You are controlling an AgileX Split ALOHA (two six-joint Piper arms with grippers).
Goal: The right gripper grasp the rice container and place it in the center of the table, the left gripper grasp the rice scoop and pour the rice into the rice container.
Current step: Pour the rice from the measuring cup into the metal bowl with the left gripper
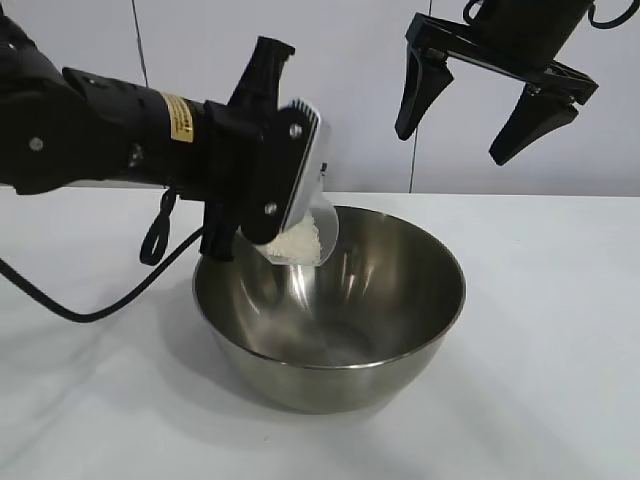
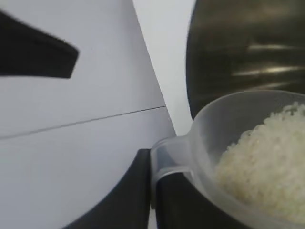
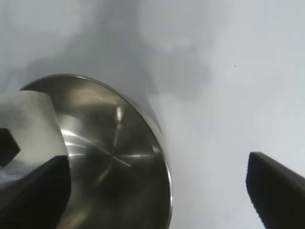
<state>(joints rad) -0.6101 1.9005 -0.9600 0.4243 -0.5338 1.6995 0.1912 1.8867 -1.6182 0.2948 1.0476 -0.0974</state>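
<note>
Two tools at work: your left tool (image 1: 262, 215) clamps the rice scoop (image 1: 300, 225), tilted over the rice container (image 1: 330, 330) mid-surface (image 1: 560, 330); right tool (image 1: 490, 105) hangs wide above. Tip too fast and rice (image 1: 295, 245) could overshoot the rim.

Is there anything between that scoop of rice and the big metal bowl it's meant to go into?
Nothing visible. The left gripper holds the rice scoop tilted just over the rim of the rice container, whose inside looks bare. The right gripper hangs open above, off to the side.
</note>
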